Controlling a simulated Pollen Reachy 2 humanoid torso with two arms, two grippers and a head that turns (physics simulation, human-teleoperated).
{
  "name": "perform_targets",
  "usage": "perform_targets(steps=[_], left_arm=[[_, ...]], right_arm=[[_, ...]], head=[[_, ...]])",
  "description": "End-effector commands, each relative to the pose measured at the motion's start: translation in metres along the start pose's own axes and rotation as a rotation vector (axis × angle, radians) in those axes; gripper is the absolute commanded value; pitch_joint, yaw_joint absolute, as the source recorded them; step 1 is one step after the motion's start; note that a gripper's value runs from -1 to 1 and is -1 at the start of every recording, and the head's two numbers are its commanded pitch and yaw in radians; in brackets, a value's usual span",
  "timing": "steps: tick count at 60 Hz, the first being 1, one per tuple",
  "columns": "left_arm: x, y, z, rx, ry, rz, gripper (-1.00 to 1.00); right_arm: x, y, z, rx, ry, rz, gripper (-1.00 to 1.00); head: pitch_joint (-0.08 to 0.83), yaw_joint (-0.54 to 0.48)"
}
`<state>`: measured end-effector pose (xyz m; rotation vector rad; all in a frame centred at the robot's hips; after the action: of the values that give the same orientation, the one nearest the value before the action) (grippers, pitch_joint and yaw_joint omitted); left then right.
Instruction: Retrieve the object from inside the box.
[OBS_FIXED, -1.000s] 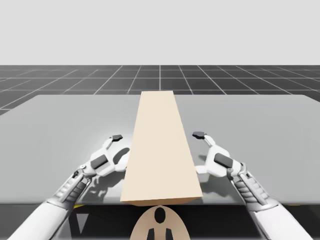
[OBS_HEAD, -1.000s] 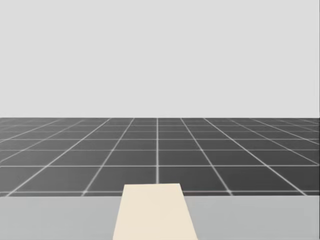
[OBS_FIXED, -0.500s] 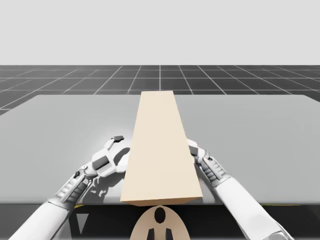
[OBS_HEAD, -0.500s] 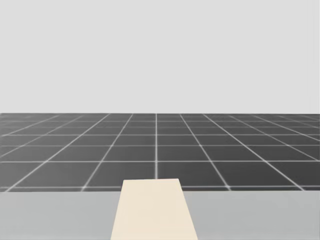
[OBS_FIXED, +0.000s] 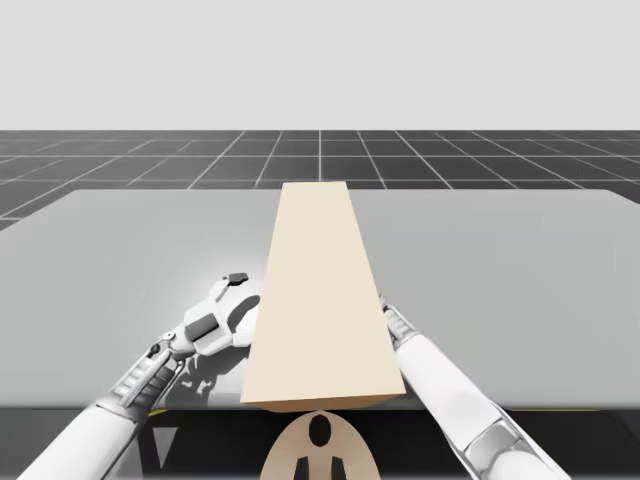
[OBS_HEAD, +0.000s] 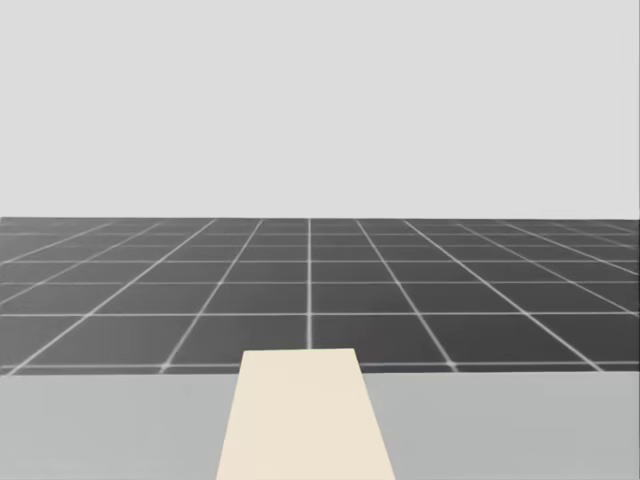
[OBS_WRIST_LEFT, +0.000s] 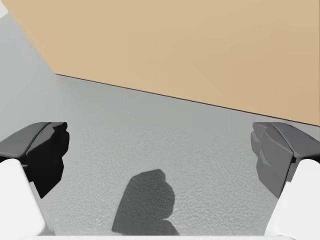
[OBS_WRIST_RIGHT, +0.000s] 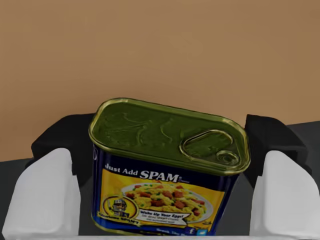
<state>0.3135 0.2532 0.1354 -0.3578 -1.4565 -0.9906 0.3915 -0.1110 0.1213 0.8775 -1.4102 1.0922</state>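
Observation:
A long tan box (OBS_FIXED: 320, 300) lies lengthwise down the middle of the grey table (OBS_FIXED: 130, 250); its far end shows in the head view (OBS_HEAD: 305, 410). My right arm (OBS_FIXED: 440, 380) reaches into the box from its right side. In the right wrist view, a blue rectangular can (OBS_WRIST_RIGHT: 165, 170) with a gold lid stands upright against the tan inner wall (OBS_WRIST_RIGHT: 160, 45). My right gripper (OBS_WRIST_RIGHT: 167, 145) is shut on it, one finger on each side. My left gripper (OBS_FIXED: 243, 300) rests open beside the box's left wall (OBS_WRIST_LEFT: 175, 45), nothing between its fingers (OBS_WRIST_LEFT: 47, 150).
The table stretches wide on both sides of the box. Beyond its far edge lies a dark gridded floor (OBS_HEAD: 320, 290). My left gripper's shadow (OBS_WRIST_LEFT: 145, 205) falls on the table under it.
My right arm has pushed in from the right until its gripper went out of sight behind the box in the high view. The left arm has not moved. My head has tipped slightly down.

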Motion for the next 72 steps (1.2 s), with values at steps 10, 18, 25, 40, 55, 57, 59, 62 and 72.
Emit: perform_targets(steps=[10,18,25,40,55,57,59,62,72], left_arm=[[-0.001,0.001,0.001,0.007,0.003,-0.006,-1.00],[-0.001,0.004,0.003,0.019,0.000,-0.003,-1.00],[-0.002,0.007,0.005,0.027,-0.001,0.002,-1.00],[-0.003,0.010,0.005,0.033,0.002,0.003,-1.00],[-0.004,0.012,0.006,0.041,0.006,0.005,-1.00],[-0.004,0.013,0.006,0.043,0.007,0.005,-1.00],[-0.004,0.013,0.006,0.044,0.006,0.007,-1.00],[-0.004,0.014,0.007,0.050,0.005,0.008,-1.00],[-0.005,0.017,0.008,0.058,0.005,0.012,-1.00]], right_arm=[[0.001,0.010,0.014,0.003,-0.019,-0.019,0.98],[0.013,0.004,0.064,-0.063,-0.019,0.032,1.00],[0.021,-0.001,0.108,-0.131,-0.035,0.042,0.97],[0.044,-0.007,0.178,-0.246,-0.048,0.110,1.00],[0.062,-0.012,0.234,-0.353,-0.048,0.159,1.00],[0.064,-0.013,0.242,-0.371,-0.049,0.166,1.00],[0.066,-0.014,0.249,-0.389,-0.053,0.168,1.00],[0.069,-0.019,0.264,-0.426,-0.054,0.180,1.00],[0.084,-0.039,0.290,-0.522,-0.057,0.185,1.00]], head=[[0.016,-0.03],[0.015,-0.02],[0.015,-0.02],[0.006,-0.02],[-0.002,-0.03],[-0.002,-0.03],[-0.002,-0.03],[-0.002,-0.03],[-0.001,-0.03]])
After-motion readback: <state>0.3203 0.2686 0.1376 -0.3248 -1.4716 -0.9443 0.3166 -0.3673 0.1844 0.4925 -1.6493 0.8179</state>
